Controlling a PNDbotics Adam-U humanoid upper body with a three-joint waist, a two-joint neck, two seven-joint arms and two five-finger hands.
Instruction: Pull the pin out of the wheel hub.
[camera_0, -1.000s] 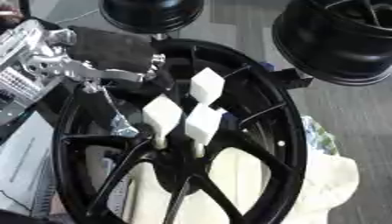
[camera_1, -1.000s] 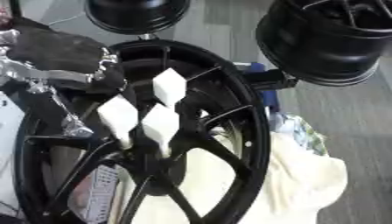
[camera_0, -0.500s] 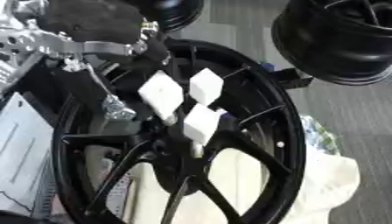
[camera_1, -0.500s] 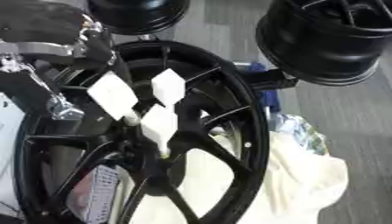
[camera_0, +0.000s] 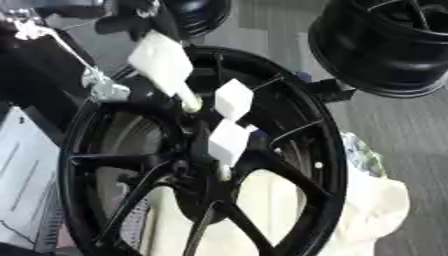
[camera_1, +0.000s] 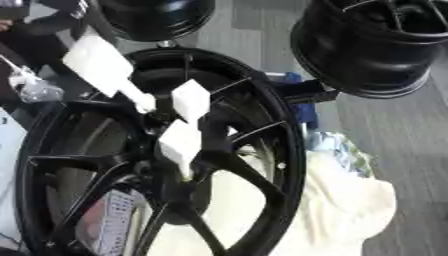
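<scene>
The left hand is reaching in at 11 o'clock, its fingers clamping the head of a white pin that is hanging clear above the black wheel hub, stem tilting toward 5 o'clock. Two more white pins are sitting near the hub's centre. A cream cloth is lying at 4 o'clock, another black rim at 2 o'clock

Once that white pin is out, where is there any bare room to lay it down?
The grey floor between the two far black rims looks bare. The cream cloth right of the wheel hub is also free. The hub's centre is crowded with two white pins, and the left hand holds the pulled pin above it.
</scene>
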